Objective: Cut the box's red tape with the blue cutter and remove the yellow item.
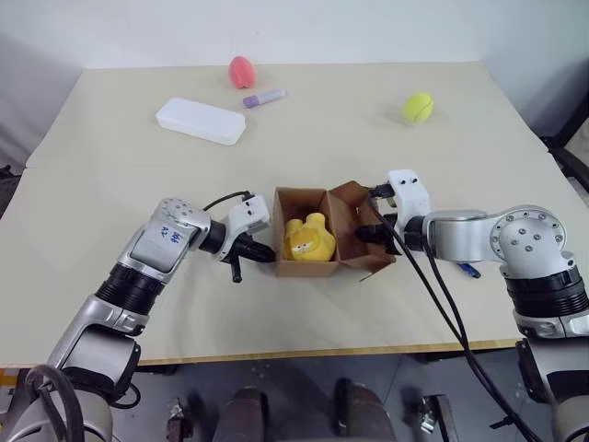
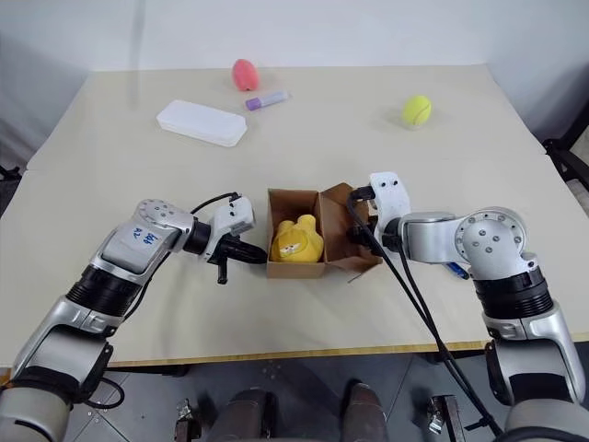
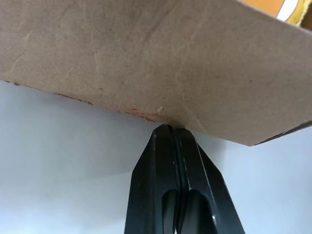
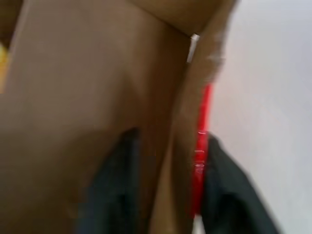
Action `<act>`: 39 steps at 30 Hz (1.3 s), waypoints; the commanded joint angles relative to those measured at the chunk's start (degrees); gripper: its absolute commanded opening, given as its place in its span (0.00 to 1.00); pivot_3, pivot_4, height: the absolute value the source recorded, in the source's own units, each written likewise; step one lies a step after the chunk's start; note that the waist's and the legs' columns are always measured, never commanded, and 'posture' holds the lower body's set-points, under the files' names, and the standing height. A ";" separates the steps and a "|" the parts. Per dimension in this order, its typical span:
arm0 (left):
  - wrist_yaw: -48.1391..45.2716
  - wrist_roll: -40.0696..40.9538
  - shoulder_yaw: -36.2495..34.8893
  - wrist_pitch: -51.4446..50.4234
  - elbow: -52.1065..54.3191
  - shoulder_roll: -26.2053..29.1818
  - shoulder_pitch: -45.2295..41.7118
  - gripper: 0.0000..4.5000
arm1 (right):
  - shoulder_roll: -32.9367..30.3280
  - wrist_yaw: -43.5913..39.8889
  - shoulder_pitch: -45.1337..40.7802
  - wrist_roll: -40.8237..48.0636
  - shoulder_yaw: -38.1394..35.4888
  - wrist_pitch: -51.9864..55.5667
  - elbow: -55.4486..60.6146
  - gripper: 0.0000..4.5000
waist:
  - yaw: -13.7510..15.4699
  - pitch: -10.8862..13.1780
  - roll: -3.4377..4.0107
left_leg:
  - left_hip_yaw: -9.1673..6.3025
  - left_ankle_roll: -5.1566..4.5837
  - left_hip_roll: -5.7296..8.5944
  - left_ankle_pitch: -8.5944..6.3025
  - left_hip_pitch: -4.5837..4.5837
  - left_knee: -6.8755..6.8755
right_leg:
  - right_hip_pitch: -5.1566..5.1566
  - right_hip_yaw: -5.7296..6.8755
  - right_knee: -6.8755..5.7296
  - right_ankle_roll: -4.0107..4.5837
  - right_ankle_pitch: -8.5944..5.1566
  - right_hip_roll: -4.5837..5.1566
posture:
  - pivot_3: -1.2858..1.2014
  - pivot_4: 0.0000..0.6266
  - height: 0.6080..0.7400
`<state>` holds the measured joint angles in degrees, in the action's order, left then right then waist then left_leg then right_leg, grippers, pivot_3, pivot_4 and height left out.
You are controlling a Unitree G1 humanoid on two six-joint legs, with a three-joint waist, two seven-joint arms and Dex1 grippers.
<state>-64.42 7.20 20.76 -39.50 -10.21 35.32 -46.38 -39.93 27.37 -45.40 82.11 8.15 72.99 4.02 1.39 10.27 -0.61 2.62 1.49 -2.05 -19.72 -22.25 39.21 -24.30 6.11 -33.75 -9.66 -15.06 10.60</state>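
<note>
Cardboard box (image 1: 317, 241) sits open on the counter (image 1: 110, 184), yellow item (image 1: 308, 241) inside. Left end effector (image 1: 260, 251), pressed together, touches its side; right end effector (image 4: 168, 185), spread, straddles its red-taped (image 4: 201, 146) wall.

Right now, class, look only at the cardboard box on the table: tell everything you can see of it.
The box is a small brown cardboard carton, standing upright with its flaps folded open. A yellow item with an orange cartoon face sits inside, below the rim. The left gripper, shut, presses its tips against the box's outer left wall. The right gripper straddles the right-hand flap, one finger inside, one outside beside a strip of red tape. It rests on the pale table.
</note>
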 commanded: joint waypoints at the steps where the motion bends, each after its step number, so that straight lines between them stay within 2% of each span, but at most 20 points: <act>1: 1.06 -0.59 -0.88 1.04 -0.78 -1.15 -1.28 0.00 | 0.56 -3.92 -0.40 -2.22 -2.76 1.12 3.15 0.67 | 0.06 0.00 0.00 | 0.00 0.00 0.00 0.00 0.00 0.00 | 0.00 0.00 0.00 0.00 0.00 0.00 | 0.52 0.24 1.00; 5: 1.39 -1.02 -1.40 1.49 -1.68 -1.86 -1.46 0.00 | -0.13 -7.36 0.32 -6.13 -3.83 3.26 4.55 0.99 | 0.04 0.00 0.00 | 0.00 0.00 0.01 0.00 0.01 0.00 | 0.00 0.00 -0.02 -0.01 0.01 0.00 | 0.52 0.24 1.00; 10: 1.45 -0.50 -2.72 0.01 -2.63 -1.77 -1.47 0.00 | -2.99 -15.83 1.37 -13.11 -5.70 2.04 7.92 1.00 | 0.06 0.00 0.00 | 0.00 0.00 0.01 0.00 0.00 0.01 | 0.00 0.00 -0.02 -0.01 0.01 0.00 | 0.52 0.24 1.00; 13: 1.00 0.99 -4.32 -3.54 -3.09 -1.42 -1.71 0.12 | -6.72 -23.97 2.54 -18.65 -6.98 -1.74 10.28 1.00 | -0.03 0.00 0.00 | 0.00 0.00 0.02 0.00 0.00 0.01 | -0.01 0.00 -0.01 -0.01 0.01 0.00 | 0.52 0.24 1.00; 18: 0.53 0.40 -6.40 -3.31 -1.26 5.05 0.14 0.39 | -18.29 -41.58 6.91 -28.28 -9.54 -10.37 11.15 1.00 | -0.09 0.00 0.00 | 0.01 0.00 0.02 0.00 0.00 -0.02 | -0.02 0.00 0.00 -0.01 0.01 0.00 | 0.52 0.24 1.00; 19: 0.48 0.47 -6.61 -3.30 -1.13 5.91 0.33 0.40 | -19.07 -43.76 7.52 -29.26 -10.16 -11.57 11.18 1.00 | -0.26 0.00 0.00 | 0.02 0.00 0.02 0.00 0.01 -0.02 | -0.02 0.00 0.00 -0.01 0.01 0.00 | 0.52 0.24 1.00; 24: -0.42 -0.37 -7.53 -0.53 -2.68 9.70 -1.85 0.62 | -22.88 -55.89 12.91 -32.63 -15.00 -17.63 13.15 1.00 | -0.10 0.00 -0.01 | 0.12 0.00 0.02 0.00 0.04 -0.05 | -0.07 -0.01 -0.02 -0.01 0.01 0.00 | 0.52 0.24 1.00; 26: -0.98 0.11 -7.93 0.19 -3.34 9.10 -4.73 0.73 | -23.54 -60.60 15.23 -32.86 -17.46 -20.09 14.68 1.00 | 0.27 0.04 -0.06 | 0.17 0.00 0.02 0.00 0.01 -0.02 | -0.07 -0.01 0.01 -0.01 0.01 0.01 | 0.52 0.24 1.00; 30: -4.69 1.45 -5.23 1.30 -6.26 1.32 -16.07 1.00 | -23.93 -73.69 23.24 -34.11 -23.29 -29.78 21.68 1.00 | 2.12 0.11 -0.19 | 0.13 0.00 0.05 -0.01 -0.13 0.18 | -0.06 0.00 0.03 -0.09 0.09 0.02 | 0.52 0.24 1.00; 34: -7.97 -2.33 0.71 8.99 -9.47 -4.31 -20.36 1.00 | -22.84 -78.98 29.98 -36.99 -27.62 -35.84 24.37 1.00 | 1.66 0.10 -0.19 | 0.30 -0.15 0.08 -0.22 -0.09 0.43 | 0.05 0.00 0.13 -0.26 0.22 0.05 | 0.52 0.24 1.00; 39: -11.74 -5.91 6.32 15.45 -15.11 -9.69 -21.71 1.00 | -21.91 -79.77 39.52 -41.04 -34.94 -38.31 26.92 1.00 | 1.20 0.11 -0.20 | 0.32 -0.16 0.07 -0.22 -0.08 0.52 | 0.06 0.00 0.12 -0.21 0.26 0.04 | 0.52 0.24 1.00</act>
<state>-74.91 2.83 26.30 -26.35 -24.79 25.39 -66.83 -62.27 -52.25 -6.57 42.01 -22.49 36.05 28.50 2.59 10.38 -0.81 2.95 1.33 -1.98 -19.94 -22.32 39.75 -24.24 6.10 -33.65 -9.87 -14.80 10.65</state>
